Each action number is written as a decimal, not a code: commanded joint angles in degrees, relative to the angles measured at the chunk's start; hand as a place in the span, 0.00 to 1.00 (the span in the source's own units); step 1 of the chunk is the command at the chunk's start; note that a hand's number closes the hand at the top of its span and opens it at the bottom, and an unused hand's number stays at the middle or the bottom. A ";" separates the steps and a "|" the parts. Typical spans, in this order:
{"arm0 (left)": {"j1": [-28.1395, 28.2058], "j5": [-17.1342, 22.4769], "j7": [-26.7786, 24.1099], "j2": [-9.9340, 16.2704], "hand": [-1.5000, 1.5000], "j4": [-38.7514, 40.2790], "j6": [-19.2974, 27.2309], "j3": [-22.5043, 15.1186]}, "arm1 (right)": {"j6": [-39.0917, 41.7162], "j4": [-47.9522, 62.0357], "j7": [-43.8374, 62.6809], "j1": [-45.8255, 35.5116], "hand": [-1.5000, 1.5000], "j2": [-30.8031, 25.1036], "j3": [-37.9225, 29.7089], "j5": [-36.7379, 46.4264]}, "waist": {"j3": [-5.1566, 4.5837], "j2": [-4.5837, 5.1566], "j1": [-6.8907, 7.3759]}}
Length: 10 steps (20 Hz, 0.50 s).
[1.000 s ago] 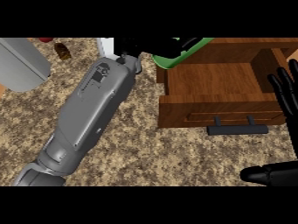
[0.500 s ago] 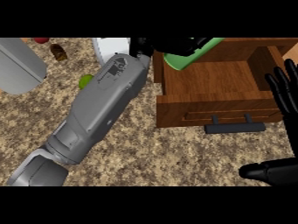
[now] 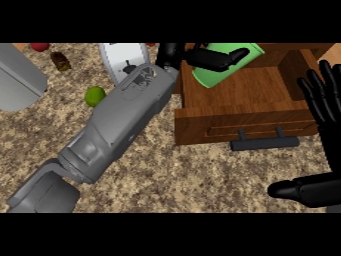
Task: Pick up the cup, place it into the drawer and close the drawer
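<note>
Head view: left hand (image 3: pixel 211 57) curled round green cup (image 3: pixel 221 72), over open drawer (image 3: pixel 239 100) at worktop's far edge.
Risk: cup tilted, may catch drawer's left wall; right hand (image 3: pixel 334 107) open, idle.

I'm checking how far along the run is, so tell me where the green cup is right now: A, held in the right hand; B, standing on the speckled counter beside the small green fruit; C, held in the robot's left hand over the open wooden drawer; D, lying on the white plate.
C: the left hand is curled round the green cup, tilted above the open wooden drawer, while the right hand stays open and holds nothing.
</note>
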 commanded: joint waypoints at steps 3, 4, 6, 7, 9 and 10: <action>-1.45 2.17 1.23 -0.01 1.00 3.78 2.47 -6.77 | -0.43 0.04 -0.65 -0.65 0.00 1.03 1.87 1.45 | 0.03 0.39 -1.73; -2.47 1.78 1.69 -0.01 1.00 4.49 1.46 -7.51 | 0.97 3.12 -0.33 -2.27 0.00 -0.39 -0.18 -1.00 | 0.06 0.59 -1.69; -1.63 2.54 2.54 -0.01 1.00 3.80 3.65 -9.64 | -0.01 1.51 -0.47 -1.95 0.00 1.02 2.12 0.85 | 0.04 0.50 -1.87; -4.05 1.00 1.55 -0.01 0.00 7.27 2.30 -8.60 | 0.67 0.01 -1.39 -0.07 0.00 0.88 2.12 0.79 | 0.05 0.71 -2.16; -2.93 1.66 2.05 0.00 0.00 6.07 4.57 -10.98 | 0.89 0.99 -2.06 -0.57 0.00 1.24 2.29 0.47 | 0.08 0.82 -2.62; -2.43 2.88 4.39 -0.01 0.00 3.68 5.99 -12.51 | 2.31 0.16 -1.50 0.15 0.00 -0.10 0.88 -1.69 | 0.09 0.55 -3.05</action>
